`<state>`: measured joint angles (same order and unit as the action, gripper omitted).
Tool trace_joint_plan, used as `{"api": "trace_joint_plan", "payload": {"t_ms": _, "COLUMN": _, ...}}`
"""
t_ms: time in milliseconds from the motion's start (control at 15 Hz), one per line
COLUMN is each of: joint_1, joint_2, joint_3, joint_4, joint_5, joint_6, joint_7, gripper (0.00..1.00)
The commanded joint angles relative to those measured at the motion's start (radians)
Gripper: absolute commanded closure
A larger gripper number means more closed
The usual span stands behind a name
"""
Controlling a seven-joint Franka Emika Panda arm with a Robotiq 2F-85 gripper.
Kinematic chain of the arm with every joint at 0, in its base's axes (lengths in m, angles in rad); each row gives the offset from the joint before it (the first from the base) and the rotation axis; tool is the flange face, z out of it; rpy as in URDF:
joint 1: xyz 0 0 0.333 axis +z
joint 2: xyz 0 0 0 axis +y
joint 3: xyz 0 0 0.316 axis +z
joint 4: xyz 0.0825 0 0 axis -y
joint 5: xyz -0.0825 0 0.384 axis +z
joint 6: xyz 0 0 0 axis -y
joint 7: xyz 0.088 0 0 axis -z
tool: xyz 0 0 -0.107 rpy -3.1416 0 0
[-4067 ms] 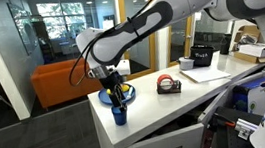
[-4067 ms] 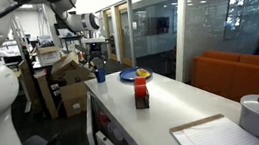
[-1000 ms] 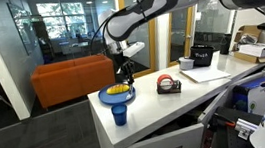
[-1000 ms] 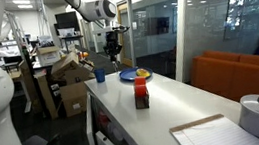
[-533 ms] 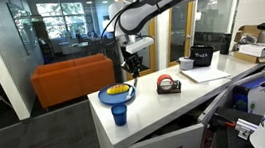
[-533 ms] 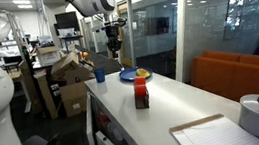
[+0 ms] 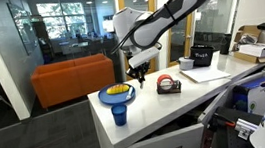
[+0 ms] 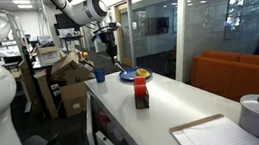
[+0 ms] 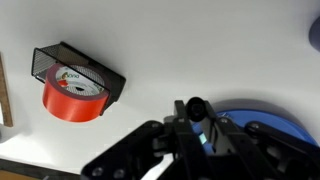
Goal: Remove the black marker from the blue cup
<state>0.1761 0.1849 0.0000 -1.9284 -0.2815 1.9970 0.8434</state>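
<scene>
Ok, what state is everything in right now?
gripper: shut on the marker, up above the table.
marker: out of the cup, held in the air.
cup: upright on the table, nothing sticking out.
dish: on the table, yellow thing inside.
tape dispenser: on the table, red roll loaded.

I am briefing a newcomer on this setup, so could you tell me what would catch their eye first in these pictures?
The big white arm stretches over the white table, its gripper holding a black marker in the air near the light-blue dish. The tape dispenser with its red roll stands out beside it, and the small dark blue cup sits at the table's end next to the dish.
</scene>
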Motion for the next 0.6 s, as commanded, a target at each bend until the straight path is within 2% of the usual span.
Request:
{"api": "trace_joint_plan", "payload": {"t_ms": 0, "joint_1": 0.008, "joint_2": -0.033, "joint_3": 0.010, "joint_4": -0.074, "joint_5": -0.091, "joint_6": 0.061, "joint_7": 0.125, "gripper": 0.95}}
{"api": "trace_joint_plan", "payload": {"t_ms": 267, "joint_1": 0.013, "joint_2": -0.026, "joint_3": 0.013, "joint_4": -0.123, "joint_5": -0.197, "joint_6": 0.111, "joint_7": 0.228, "gripper": 0.95}}
{"api": "trace_joint_plan", "payload": {"t_ms": 533, "joint_1": 0.005, "joint_2": -0.016, "joint_3": 0.011, "joint_4": -0.168, "joint_5": -0.258, "joint_6": 0.154, "joint_7": 0.266, "gripper": 0.95}}
